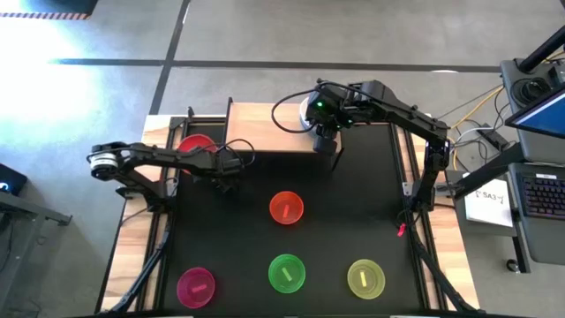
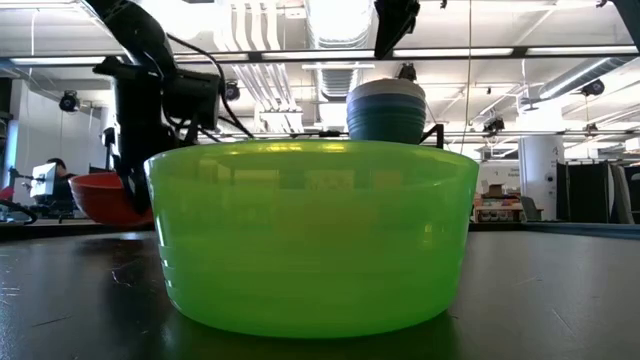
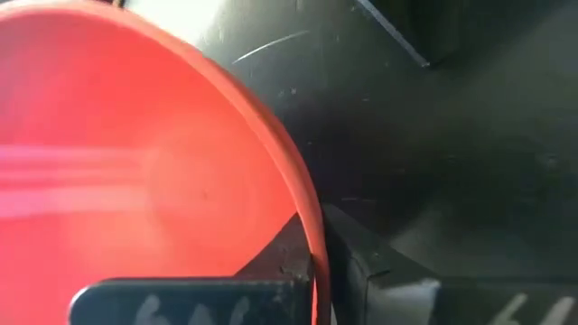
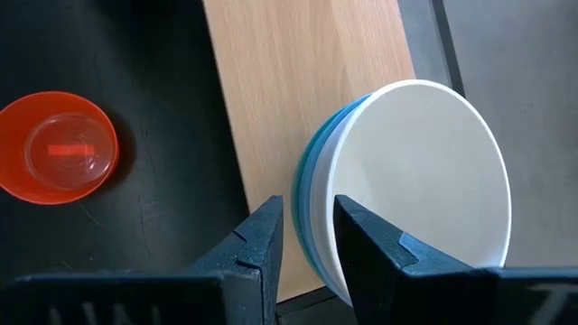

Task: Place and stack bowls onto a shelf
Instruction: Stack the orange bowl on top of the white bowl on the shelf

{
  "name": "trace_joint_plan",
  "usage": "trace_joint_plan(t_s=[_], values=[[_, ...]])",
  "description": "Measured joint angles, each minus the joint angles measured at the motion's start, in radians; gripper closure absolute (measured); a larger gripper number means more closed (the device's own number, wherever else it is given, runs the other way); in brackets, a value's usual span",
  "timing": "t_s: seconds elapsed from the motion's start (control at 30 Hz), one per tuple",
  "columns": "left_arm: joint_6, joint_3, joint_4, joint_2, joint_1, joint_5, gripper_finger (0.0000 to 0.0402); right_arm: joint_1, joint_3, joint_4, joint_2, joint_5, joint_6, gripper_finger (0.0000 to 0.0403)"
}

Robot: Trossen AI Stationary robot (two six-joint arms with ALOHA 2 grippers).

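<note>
Strong glare whitens the floor (image 1: 53,35) at the high view's upper left. Ceiling tube lights (image 2: 300,40) brighten the low view; the green bowl (image 2: 312,235) glows translucent. The left wrist view is soft, the red bowl (image 3: 135,162) streaked, perhaps by motion blur. The black mat (image 1: 353,203) stays dim.

I see two dark, slim jointed arms, each trailing looped black cables. Behind the right gripper (image 1: 327,148) a green indicator glows on the wrist housing. Left gripper (image 3: 316,271) fingers are flat, matte black, square-edged.
</note>
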Motion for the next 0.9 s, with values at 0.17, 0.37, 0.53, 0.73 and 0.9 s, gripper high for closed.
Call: trace_joint_plan(t_s=[0.17, 0.37, 0.53, 0.73, 0.9], values=[[-0.003, 0.000, -0.001, -0.091, -0.001, 0.020, 0.0401, 0.000, 0.000, 0.000, 0.000, 0.000, -0.004, 0.0312], [-0.024, 0.000, -0.010, -0.237, -0.005, 0.063, 0.0401, 0.000, 0.000, 0.000, 0.000, 0.000, -0.005, 0.0312], [-0.002, 0.000, 0.016, -0.346, -0.054, 0.237, 0.0401, 0.000, 0.000, 0.000, 0.000, -0.001, -0.041, 0.0312], [0.015, 0.000, 0.068, -0.454, -0.145, 0.461, 0.0401, 0.000, 0.000, 0.000, 0.000, -0.149, -0.130, 0.0312], [-0.029, -0.001, 0.110, -0.513, -0.201, 0.659, 0.0401, 0.000, 0.000, 0.000, 0.000, -0.293, -0.171, 0.0312]])
